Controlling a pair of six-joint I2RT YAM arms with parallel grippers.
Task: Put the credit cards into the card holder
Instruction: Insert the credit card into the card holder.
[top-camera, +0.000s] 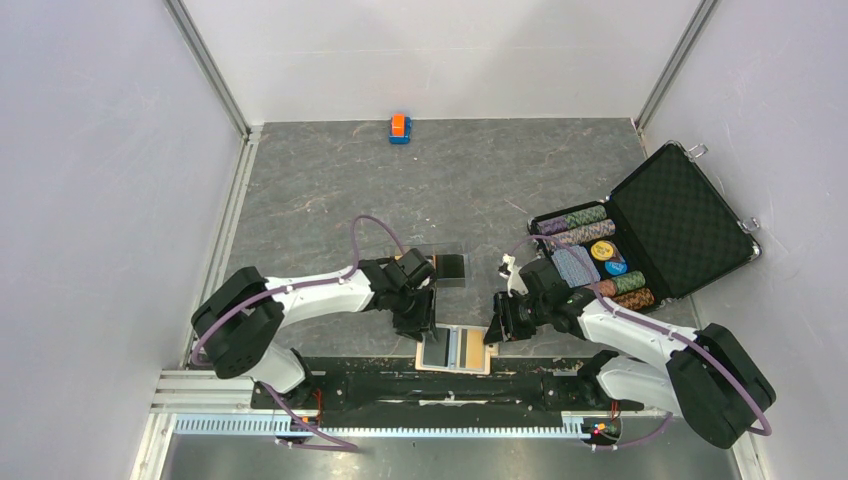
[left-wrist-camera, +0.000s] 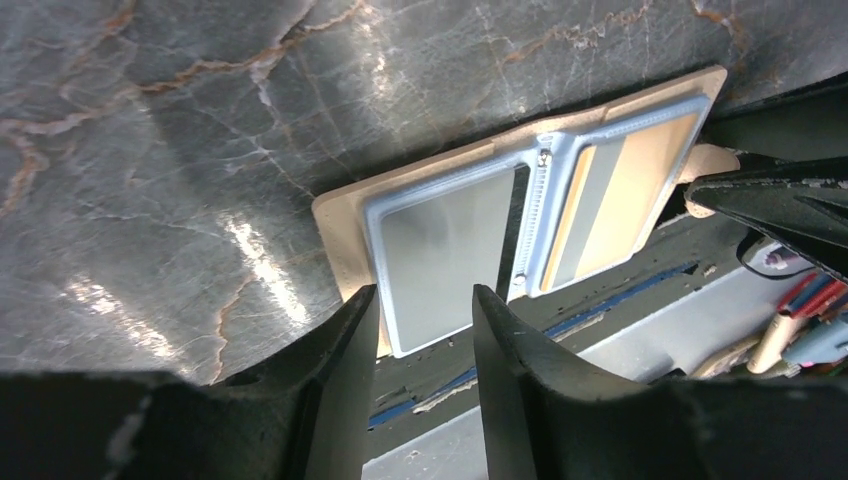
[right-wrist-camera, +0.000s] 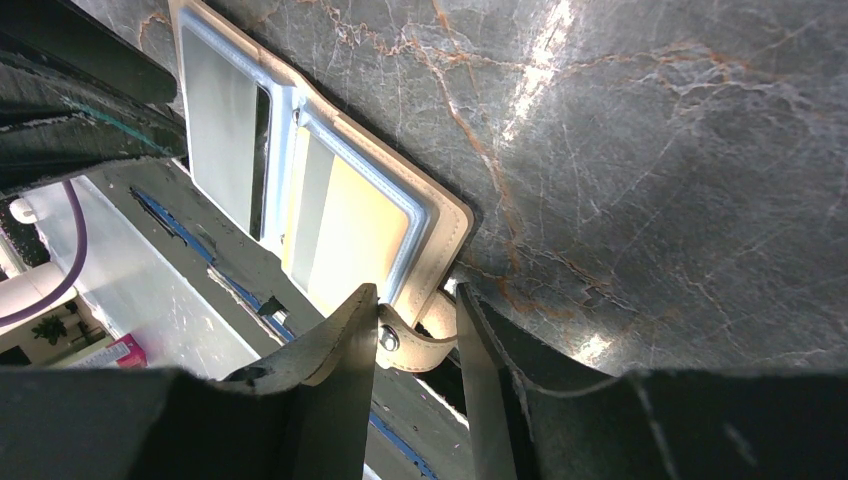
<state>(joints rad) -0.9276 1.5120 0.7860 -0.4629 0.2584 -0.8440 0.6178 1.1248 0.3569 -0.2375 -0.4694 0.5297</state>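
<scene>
Item: card-filing bench, task part done. Grey marbled table (top-camera: 330, 190), carrying at its far right an open black foam-lined case (top-camera: 690, 215) of poker chips (top-camera: 575, 225), not part of the job. Card holder (left-wrist-camera: 345, 225): tan, lying opened flat at the table's near edge between the two claws, its pale blue pocket frames facing up. Pocket on the right shows a gold card (left-wrist-camera: 640, 190) beside a grey band, judged already seated. Pocket on the left shows a plain grey face (left-wrist-camera: 440, 250); whether this is a card or bare lining cannot be told. Black card (top-camera: 452, 268): in a clear plastic tray beyond the left arm, well apart from the holder, so at least one card is left to file. Left gripper (left-wrist-camera: 422, 292): jaws apart over the holder's near left edge, nothing pinched between them, released. Right gripper (right-wrist-camera: 413, 292): jaws drawn in on the holder's snap tab (right-wrist-camera: 410, 345), which bows between the fingers and touches both, judged clenched on it to steady the holder. Orange-and-blue block (top-camera: 400, 128): far edge, untouched. Remaining, by estimate: fetch the black card, slide it in, then close the holder.
</scene>
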